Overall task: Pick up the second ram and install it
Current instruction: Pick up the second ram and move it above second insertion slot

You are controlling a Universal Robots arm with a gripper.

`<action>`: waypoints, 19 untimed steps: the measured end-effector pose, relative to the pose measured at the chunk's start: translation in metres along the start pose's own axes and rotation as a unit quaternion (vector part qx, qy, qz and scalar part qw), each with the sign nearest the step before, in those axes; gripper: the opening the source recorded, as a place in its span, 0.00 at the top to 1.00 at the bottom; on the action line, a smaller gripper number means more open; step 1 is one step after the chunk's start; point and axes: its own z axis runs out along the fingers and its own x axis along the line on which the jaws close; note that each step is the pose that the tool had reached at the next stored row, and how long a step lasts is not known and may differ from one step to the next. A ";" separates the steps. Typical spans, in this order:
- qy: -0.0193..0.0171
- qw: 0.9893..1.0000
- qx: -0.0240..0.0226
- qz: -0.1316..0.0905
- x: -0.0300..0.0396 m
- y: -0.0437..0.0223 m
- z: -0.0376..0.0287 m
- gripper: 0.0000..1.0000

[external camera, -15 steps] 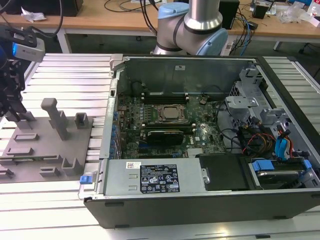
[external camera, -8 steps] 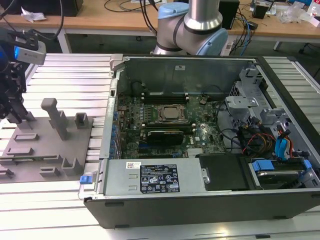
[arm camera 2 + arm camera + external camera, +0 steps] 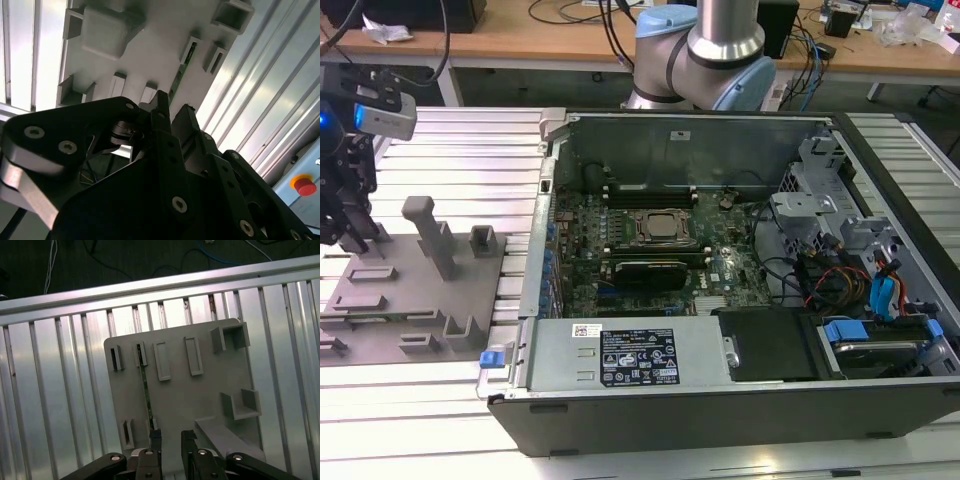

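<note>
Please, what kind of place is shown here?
Probably a robotics lab or test bench: a robot arm stands behind an open computer case on a slatted metal table, with wooden desks behind.

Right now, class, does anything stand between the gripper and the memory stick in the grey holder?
Nothing visible does. In the first wrist view the open gripper hangs over the memory stick, which stands on edge in slots of the holder.

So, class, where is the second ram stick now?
The second ram stands on edge in the grey holder plate at the exterior view's left, just ahead of the open gripper in the first wrist view.
</note>
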 end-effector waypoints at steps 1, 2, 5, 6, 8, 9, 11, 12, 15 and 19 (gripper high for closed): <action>0.000 1.000 0.000 0.000 0.0000 0.0000 0.0007 0.70; 0.000 1.000 0.000 -0.001 0.0001 0.0000 0.0018 0.70; 0.000 1.000 0.000 -0.003 0.0008 -0.0001 0.0041 0.70; 0.000 1.000 0.000 -0.004 0.0013 -0.0001 0.0050 0.70; 0.000 1.000 0.000 -0.005 0.0019 0.0000 0.0061 0.70; 0.000 1.000 0.000 -0.006 0.0020 0.0000 0.0067 0.70; 0.000 1.000 0.000 -0.007 0.0028 0.0001 0.0080 0.70; 0.000 1.000 0.000 -0.007 0.0030 0.0002 0.0083 0.70; 0.000 1.000 0.000 -0.008 0.0034 0.0002 0.0101 0.70; 0.000 1.000 0.000 -0.008 0.0035 0.0002 0.0114 0.70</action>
